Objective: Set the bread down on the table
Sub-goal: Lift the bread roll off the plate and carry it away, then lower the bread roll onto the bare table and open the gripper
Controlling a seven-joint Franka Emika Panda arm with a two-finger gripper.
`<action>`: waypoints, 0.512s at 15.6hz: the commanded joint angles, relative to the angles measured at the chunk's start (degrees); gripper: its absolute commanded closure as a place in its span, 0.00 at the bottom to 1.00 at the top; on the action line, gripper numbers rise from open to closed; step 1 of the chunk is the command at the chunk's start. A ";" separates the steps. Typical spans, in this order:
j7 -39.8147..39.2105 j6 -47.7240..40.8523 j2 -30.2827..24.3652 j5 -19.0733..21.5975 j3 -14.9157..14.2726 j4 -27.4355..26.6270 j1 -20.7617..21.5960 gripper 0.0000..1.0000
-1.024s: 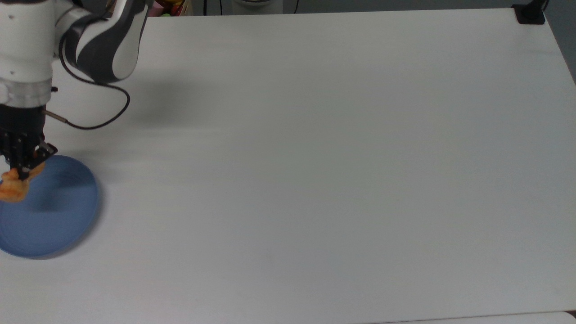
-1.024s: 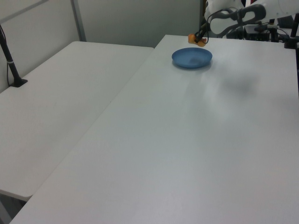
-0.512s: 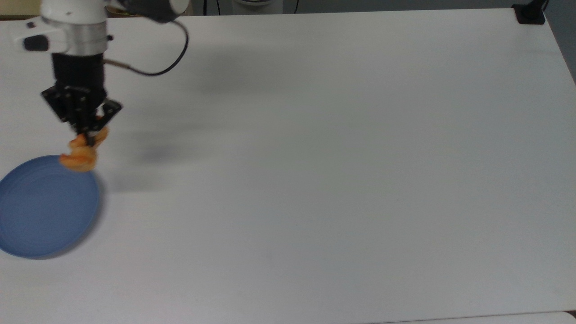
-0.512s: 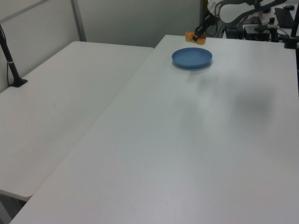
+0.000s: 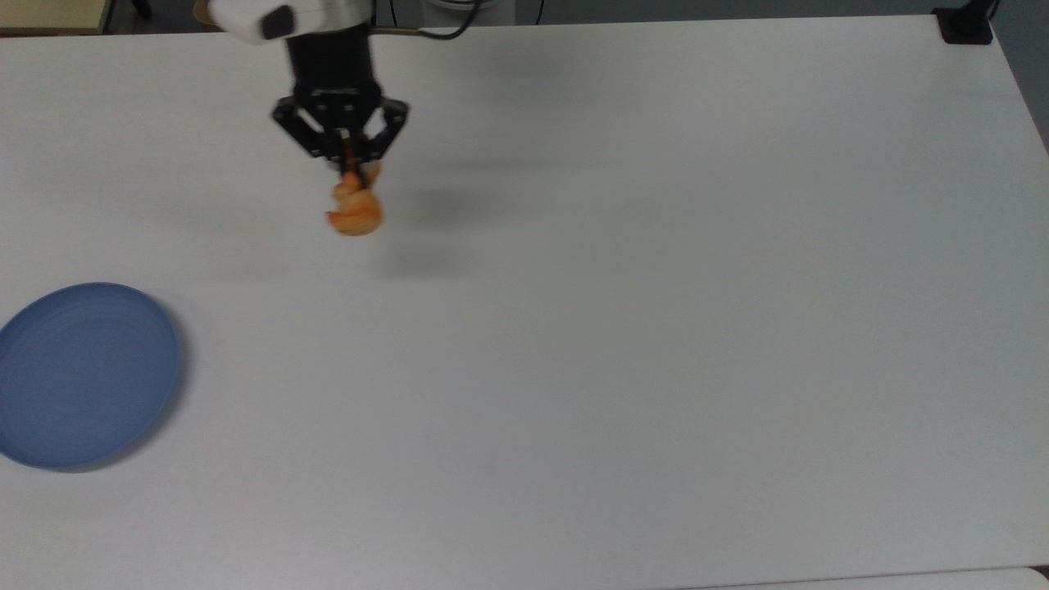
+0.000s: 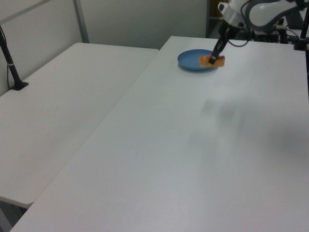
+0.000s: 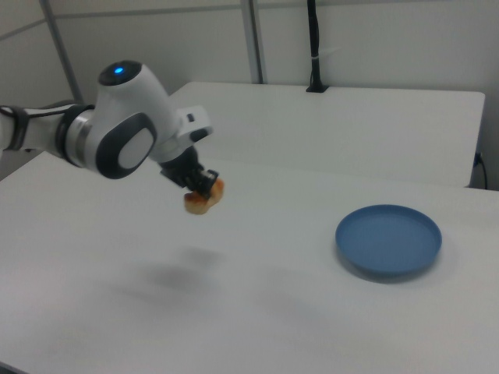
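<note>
Hanging above the table (image 5: 623, 344), the gripper (image 5: 351, 168) has its jaws clamped on the bread (image 5: 355, 209), well apart from the blue plate (image 5: 82, 373).

1. One bread (image 5: 355, 210), gripped.
2. One blue plate (image 5: 82, 373).
3. Two white tables: the table (image 5: 656, 328) under the arm, a second table (image 6: 53, 106) beside it.
4. One gripper (image 5: 351, 168).
5. One robot arm (image 7: 117, 132).

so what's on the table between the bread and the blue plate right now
Nothing: in the top view, bare table separates the held bread from the blue plate.
</note>
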 commanded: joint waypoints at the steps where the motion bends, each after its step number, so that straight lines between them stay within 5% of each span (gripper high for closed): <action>1: 0.76 -0.28 -5.48 1.00 2.92 -8.87 1.09 0.91; 8: 8.30 2.26 -6.45 -3.30 3.45 -18.36 6.98 0.91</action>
